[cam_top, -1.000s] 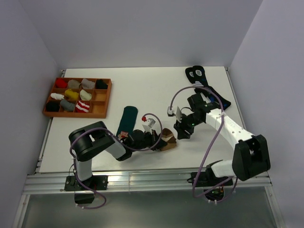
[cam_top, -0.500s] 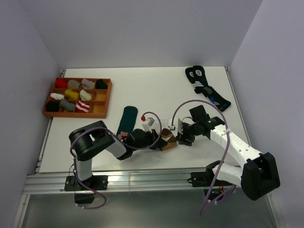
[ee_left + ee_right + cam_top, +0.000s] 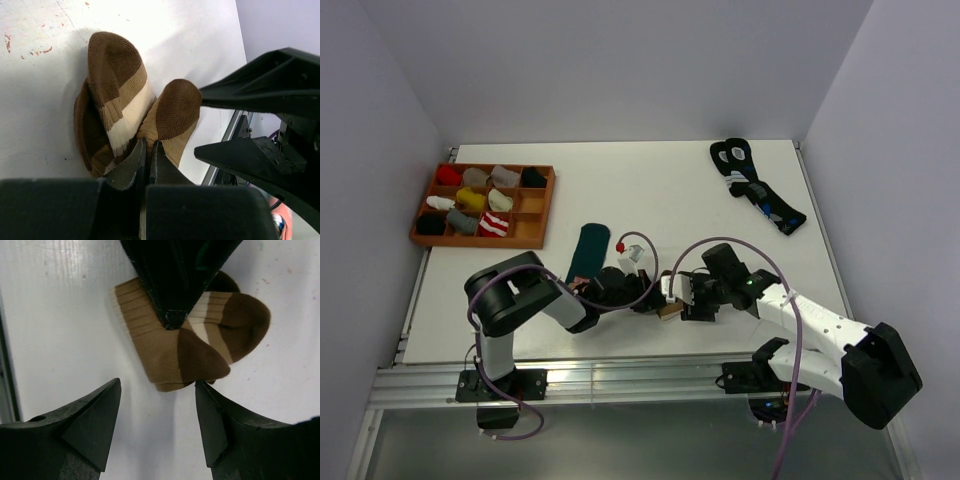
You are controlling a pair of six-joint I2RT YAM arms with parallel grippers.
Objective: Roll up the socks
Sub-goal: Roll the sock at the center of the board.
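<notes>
The brown sock [image 3: 125, 115] is lying folded into a loose bundle on the white bench [image 3: 620, 190], close to the near edge and about midway along it. Dark brown, tan and cream bands are running across its ribbed knit, and a rounded dark brown end is poking out beside the tan cuff. The left arm is reaching low across the bench from its base. The left hand [image 3: 145, 160] is pinching the bundle, its black fingers pressed tight together. Just right of the sock, the right hand [image 3: 159, 385] is facing it with wedge-shaped fingers spread wide, one to each side of the bundle's end. A wooden tray [image 3: 548, 205] of rolled socks is sitting by the left edge. The dark green sock [image 3: 588, 250] is lying flat just beside the left hand, and the black socks [image 3: 755, 185] are lying near the far right corner.
</notes>
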